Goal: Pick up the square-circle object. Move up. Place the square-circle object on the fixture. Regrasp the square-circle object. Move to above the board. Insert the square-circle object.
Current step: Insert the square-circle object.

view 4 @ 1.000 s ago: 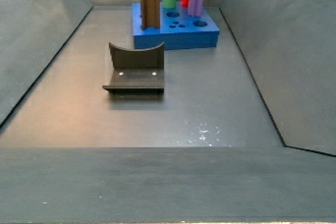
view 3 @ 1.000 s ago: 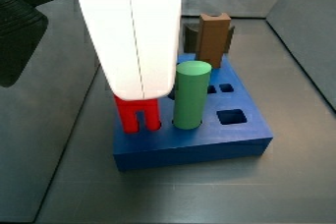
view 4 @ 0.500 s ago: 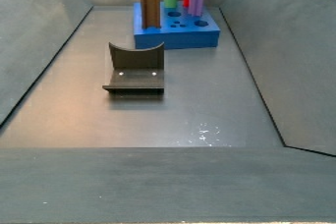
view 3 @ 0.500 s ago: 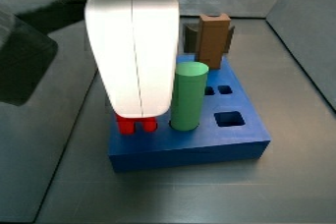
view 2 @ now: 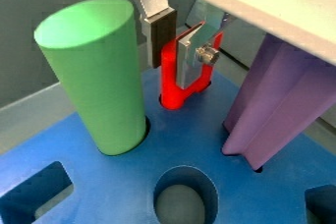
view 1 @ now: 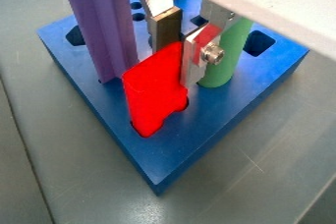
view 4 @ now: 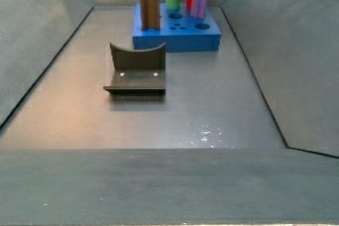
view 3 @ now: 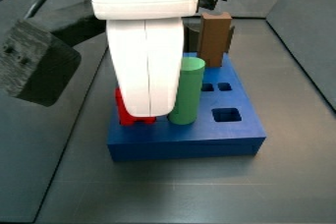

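Note:
The red square-circle object [view 1: 157,98] stands upright in a hole near a corner of the blue board [view 1: 203,140], its lower part sunk in. My gripper [view 1: 182,46] is shut on its upper end, silver fingers [view 2: 191,59] pressed to either side of the red piece [view 2: 175,88]. In a side view the gripper's white housing [view 3: 141,51] hides most of the object; only a red strip [view 3: 129,110] shows above the board [view 3: 184,141]. The fixture [view 4: 135,69] stands on the floor, apart from the board [view 4: 179,40], with nothing on it.
A green cylinder [view 2: 94,71] and a purple peg [view 2: 276,95] stand in the board close beside the gripper. A brown peg [view 3: 214,36] stands at the board's far end. Open holes [view 2: 184,196] remain in the board top. Grey walls [view 4: 54,42] slope around the floor.
The gripper has come down with the red object, which has sunk deeper into its hole; less red shows above the board than before.

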Robot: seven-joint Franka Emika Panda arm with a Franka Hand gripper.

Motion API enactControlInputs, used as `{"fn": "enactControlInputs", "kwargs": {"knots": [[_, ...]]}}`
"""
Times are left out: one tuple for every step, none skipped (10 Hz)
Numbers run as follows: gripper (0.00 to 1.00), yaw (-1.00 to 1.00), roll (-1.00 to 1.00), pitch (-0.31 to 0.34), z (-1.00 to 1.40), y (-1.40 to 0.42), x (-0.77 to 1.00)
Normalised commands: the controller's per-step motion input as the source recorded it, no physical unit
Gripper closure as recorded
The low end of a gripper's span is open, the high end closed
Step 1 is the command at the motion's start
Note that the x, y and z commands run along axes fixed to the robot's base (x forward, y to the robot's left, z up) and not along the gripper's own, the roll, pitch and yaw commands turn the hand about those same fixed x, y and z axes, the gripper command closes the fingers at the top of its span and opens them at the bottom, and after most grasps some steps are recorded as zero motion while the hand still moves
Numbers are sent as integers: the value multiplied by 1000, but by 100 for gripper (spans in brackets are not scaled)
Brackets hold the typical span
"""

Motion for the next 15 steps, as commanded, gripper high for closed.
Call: {"fn": "enactControlInputs", "kwargs": {"knots": [[100,254,169,-137,-860,26,-9],[100,274,111,-150,-891,0,0],[100,234,56,-186,-854,0,0],[100,220,89,-276,-657,-137,0],[100,237,154,-291,-600,-103,-140],[100,229,126,-279,-663,-169,-146],[100,197,147,-230,-763,-191,-206],[100,171,143,-189,-857,-234,-251],[100,166,116,-141,-954,-254,-260],[100,143,109,-120,-1000,-251,-226],[100,131,101,-137,-974,-254,-177],[100,57,-39,-361,-523,-151,0],[100,0,59,0,0,-17,0],[100,51,147,-136,-906,0,0],[100,71,67,-140,-951,-40,51]]}}
